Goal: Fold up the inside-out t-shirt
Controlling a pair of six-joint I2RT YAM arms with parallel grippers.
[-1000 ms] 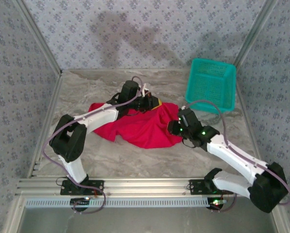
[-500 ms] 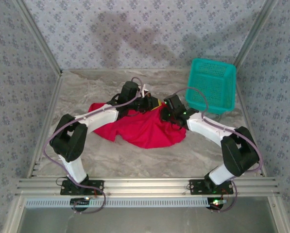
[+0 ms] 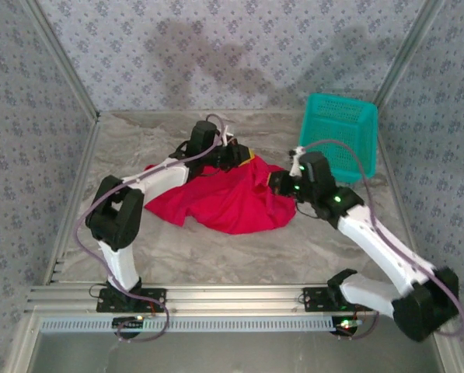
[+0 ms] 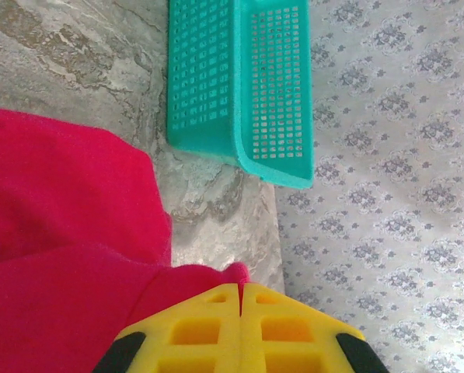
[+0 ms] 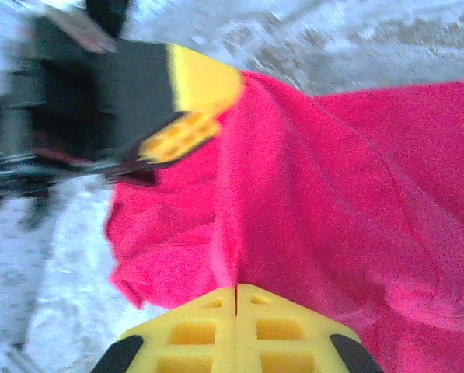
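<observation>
Inside-out t-shirt (image 3: 232, 203) pinched at two spots on the side toward the teal basket (image 3: 339, 136).

Left hand (image 4: 240, 289): yellow pads pressed together, with a nub of red cloth caught at the tips. Right hand (image 5: 236, 291): pads also closed flush. A raised ridge of cloth runs straight into the seam between them, so it reads as a grip on the shirt too. The hands sit near each other, the right one between the left one and the basket.

Cloth outward from the grips: tented at the pinches, slack and rumpled beyond. It lies in a heap on the bench (image 3: 138, 140) beside the basket, on its left-arm side, not touching it.

Step, as I judge it: gathering an edge to open the heap out. No fold made yet, so the task is at an early stage. The next move likely calls for opening both hands to let go of the cloth. Such thin pinches could slip.

Hard to make out:
- Collar, sleeves and white tag are not identifiable.
- I cannot tell which part of the garment either hand holds.
- The right wrist view is blurred.
- The basket-side edge of the heap is partly behind the right arm.
</observation>
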